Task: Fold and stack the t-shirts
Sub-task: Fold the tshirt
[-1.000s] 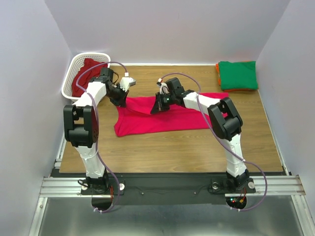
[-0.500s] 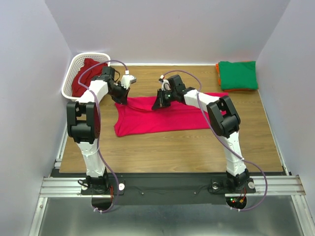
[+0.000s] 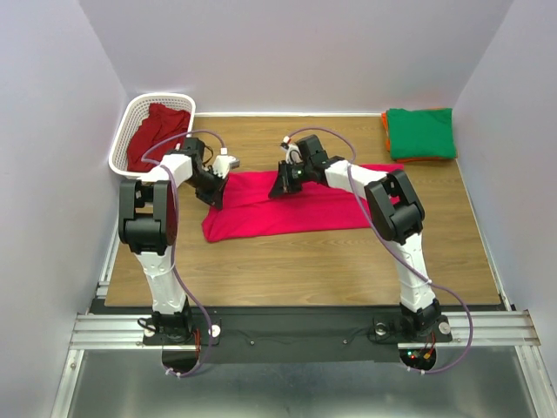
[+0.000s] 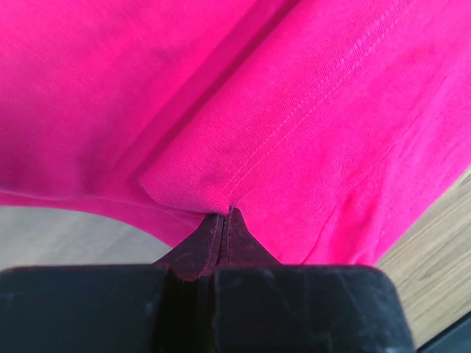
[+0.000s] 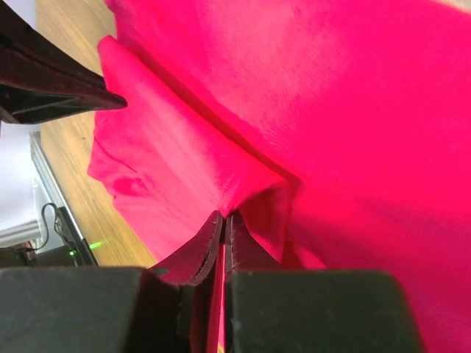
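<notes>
The bright pink-red t-shirt [image 3: 287,207] lies spread on the wooden table [image 3: 305,261]. My left gripper [image 3: 215,193] is shut on its left edge; the left wrist view shows the hem [image 4: 221,195] pinched between the closed jaws. My right gripper [image 3: 280,186] is shut on a fold at the shirt's upper middle, with cloth [image 5: 235,187] pinched between the jaws in the right wrist view. The darker crimson t-shirt [image 3: 155,131] lies in the basket. The green t-shirt [image 3: 421,131] lies folded on the orange one [image 3: 385,131] at the back right.
The white lattice basket [image 3: 124,139] stands at the back left corner. The folded stack sits against the right wall. Bare wood lies in front of the pink-red shirt, toward the arm bases.
The left gripper moved with the pink-red shirt's top edge: it came down and toward the near side, while the right one stayed almost in place. The shirt now lies flatter.
</notes>
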Available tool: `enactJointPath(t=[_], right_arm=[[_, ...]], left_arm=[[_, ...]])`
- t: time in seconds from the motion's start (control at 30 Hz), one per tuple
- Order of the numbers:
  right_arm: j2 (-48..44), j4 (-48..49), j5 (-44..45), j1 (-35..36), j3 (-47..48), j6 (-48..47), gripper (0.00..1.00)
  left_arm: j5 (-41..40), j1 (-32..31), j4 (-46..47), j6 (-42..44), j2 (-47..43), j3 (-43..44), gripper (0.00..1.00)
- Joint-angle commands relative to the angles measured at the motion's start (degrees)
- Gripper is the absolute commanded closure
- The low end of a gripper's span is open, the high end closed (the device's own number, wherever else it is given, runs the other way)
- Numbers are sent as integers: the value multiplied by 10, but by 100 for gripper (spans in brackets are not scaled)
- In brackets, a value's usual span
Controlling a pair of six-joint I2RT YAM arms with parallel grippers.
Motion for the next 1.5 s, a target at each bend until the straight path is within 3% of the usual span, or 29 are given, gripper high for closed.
enactJointPath(t=[0.0,0.03,0.13,0.17,0.3,0.5,0.57,0.67,0.8,1.0,1.17,1.33,1.43,1.47], right_arm=[[5,-7,13,-4,-3,-10,93],[2,-13,16,-4,-1,-15,86],[-32,-50,32,-8,-4,-42,52],[-44,-55,40,-11,-11,-51,48],[-113,-96,34,-52,-9,-79,44],[-194,-199,52,-154,-40,-184,50],[-207,-248,94,-192,-55,-247,57],[-214,-279,158,-222,-88,-329,58],[-196,-279,212,-258,-97,-368,61],[-118,-280,249,-273,-59,-378,79],[-109,-293,260,-273,-114,-396,86],[-138,-335,233,-250,-195,-422,90],[-191,-342,190,-158,-265,-436,89],[-203,-363,134,-128,-274,-429,87]], left_arm=[[-10,3,11,-18,-23,-8,90],[-6,3,2,-17,-25,-5,86],[13,8,-16,-13,-51,0,68],[15,9,-22,-12,-59,3,58],[12,9,-22,-21,-116,-1,55],[21,-2,7,-67,-157,-15,57],[13,-13,27,-85,-157,-30,57],[15,-26,44,-106,-153,-62,58],[-12,-62,80,-134,-152,-116,61],[-75,-78,97,-156,-121,-158,70],[-125,-79,91,-144,-87,-154,73],[-174,-63,78,-105,39,-23,77],[-189,-42,26,-87,158,178,77],[-181,-39,7,-82,185,302,77]])
